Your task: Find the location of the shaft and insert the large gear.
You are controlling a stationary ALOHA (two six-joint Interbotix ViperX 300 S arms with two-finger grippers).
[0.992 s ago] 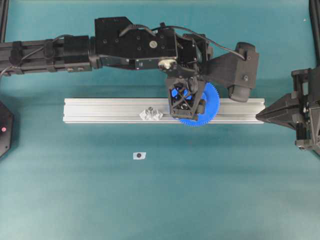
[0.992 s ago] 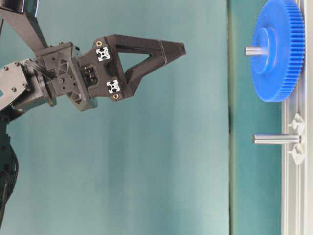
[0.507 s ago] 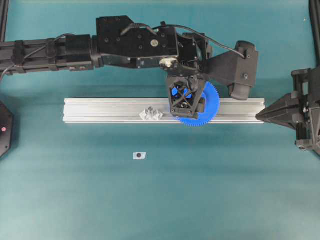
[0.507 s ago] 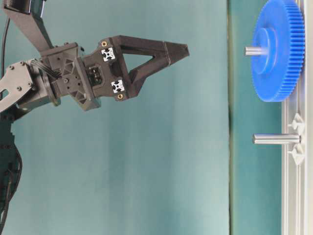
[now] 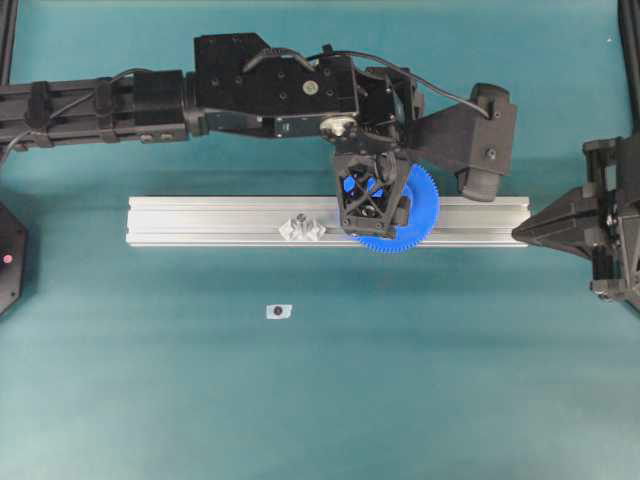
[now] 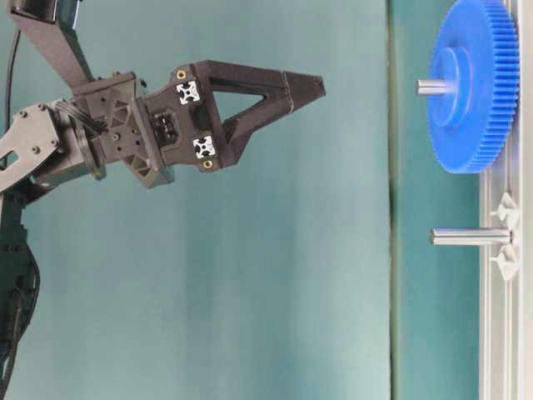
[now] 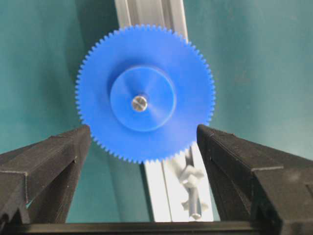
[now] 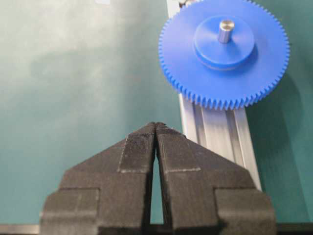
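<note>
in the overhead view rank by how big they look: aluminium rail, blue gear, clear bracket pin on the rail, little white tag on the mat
1. aluminium rail, longest by far
2. large gear, partly hidden under the left gripper
3. clear bracket pin
4. white tag, clearly smaller than the bracket

Matt blue plastic large gear [image 7: 145, 93] with fine teeth; bare brushed-metal shaft [image 7: 140, 103]; grooved silvery aluminium rail [image 5: 220, 221]; matt teal tabletop [image 5: 420, 370].

robotics lab: teal test table [image 5: 150, 400]
</note>
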